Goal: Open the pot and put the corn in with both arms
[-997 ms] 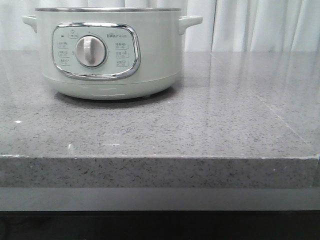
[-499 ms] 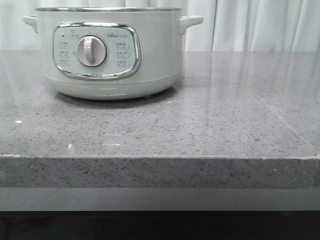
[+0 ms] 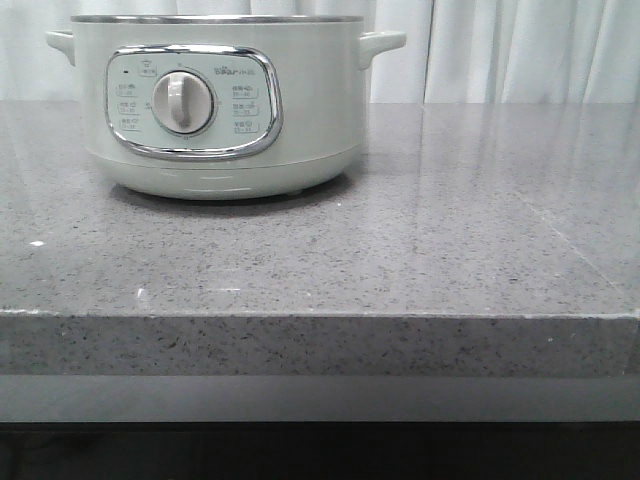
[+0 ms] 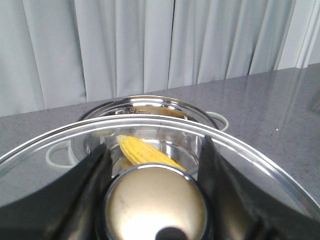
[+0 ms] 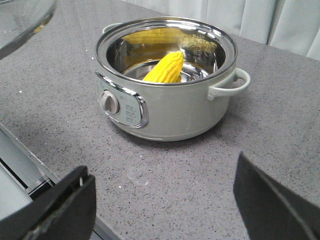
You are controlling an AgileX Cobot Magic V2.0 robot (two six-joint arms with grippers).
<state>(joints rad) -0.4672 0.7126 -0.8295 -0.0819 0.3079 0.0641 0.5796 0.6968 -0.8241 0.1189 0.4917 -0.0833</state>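
Pot: the large round pale grey-green electric pot (image 3: pixel 215 105) with a steel rim stands on the speckled grey stone table (image 3: pixel 400 260), toward 10 o'clock in the front view; its chrome-framed control panel with a round dial (image 3: pixel 182 102) faces the camera.
Pot handles: one side handle juts out at 3 o'clock (image 3: pixel 382 43), the other at 9 o'clock (image 3: pixel 60 44), both just under the rim.
Pot opening: uncovered; the shiny steel inner bowl (image 5: pixel 200 45) shows in the right wrist view.
Corn: the bright yellow corn cob (image 5: pixel 166 67) lies tilted inside the pot, one end low in the bowl and the other leaning up against the inner wall; a yellow reflection of it shows on the steel. The left wrist view also shows it (image 4: pixel 142 152), seen through the glass.
Lid: the round clear glass lid with a metal rim (image 4: pixel 240 150) is held apart from the pot, above and to one side of it; its edge shows in a corner of the right wrist view (image 5: pixel 22 20).
Lid knob: the round pale metallic knob (image 4: pixel 156 205) sits in the middle of the lid.
Left fingers: the dark left fingers (image 4: pixel 92 182) stand on either side of the knob, closed around it and carrying the lid.
Right fingers: the black right fingers (image 5: pixel 65 205) are spread wide with nothing between them, above the table on the dial side of the pot.
Backdrop: pale pleated curtains (image 3: pixel 520 50) hang behind the table.
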